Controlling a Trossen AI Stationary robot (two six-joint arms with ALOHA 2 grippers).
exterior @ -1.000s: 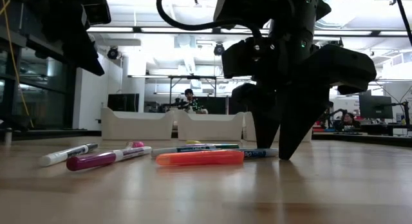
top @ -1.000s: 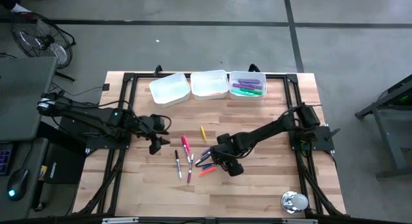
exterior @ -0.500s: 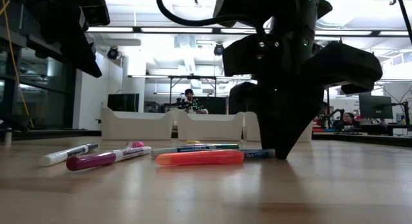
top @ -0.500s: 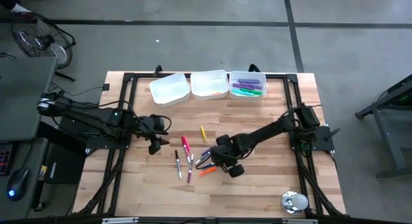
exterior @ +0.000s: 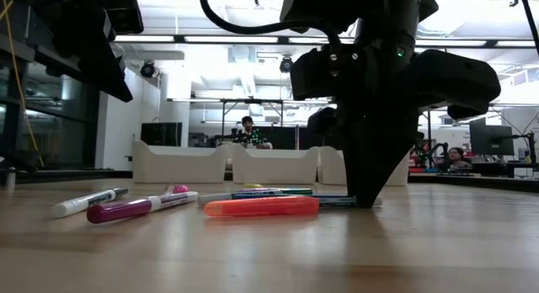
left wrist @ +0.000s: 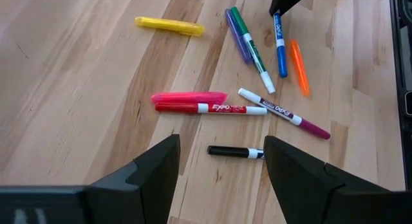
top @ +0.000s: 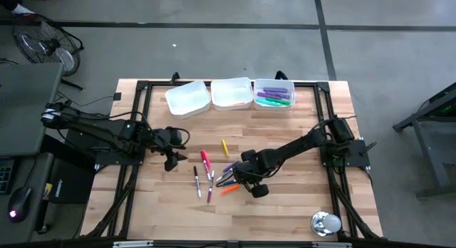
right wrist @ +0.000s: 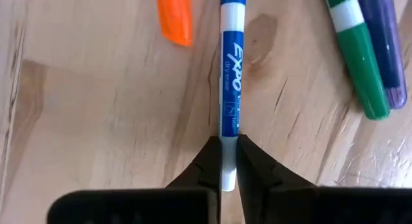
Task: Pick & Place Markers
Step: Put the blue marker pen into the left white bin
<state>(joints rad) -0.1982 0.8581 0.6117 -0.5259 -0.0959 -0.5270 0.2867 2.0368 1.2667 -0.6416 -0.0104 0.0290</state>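
Observation:
Several markers lie loose on the wooden table [top: 285, 205]: yellow [left wrist: 169, 26], pink [left wrist: 188, 97], red [left wrist: 209, 108], black [left wrist: 235, 151], magenta with a white barrel [left wrist: 283, 112], green [left wrist: 252, 47], purple [left wrist: 238, 36] and orange [exterior: 261, 206]. My right gripper [top: 239, 178] stands at the right side of this cluster, shut on the blue marker [right wrist: 230, 63]. My left gripper [top: 173, 160] hovers open to the left of the cluster, touching nothing. My right gripper pinches the blue marker's white barrel close to its end [right wrist: 228, 161], one finger on each side. The fingers [exterior: 368, 183] point down from above and stand across the marker. The marker lies flat on the table.
Three white trays stand in a row at the far edge: left [top: 189, 98], middle [top: 231, 93] and right [top: 274, 93], the right one holding purple and green markers. A shiny round object [top: 326, 222] sits near the front right corner. Black frame rails run along the table's sides.
My right gripper's fingers have closed together onto the end of the blue marker, from a clear gap to none. The marker still lies on the table. The other markers have not moved.

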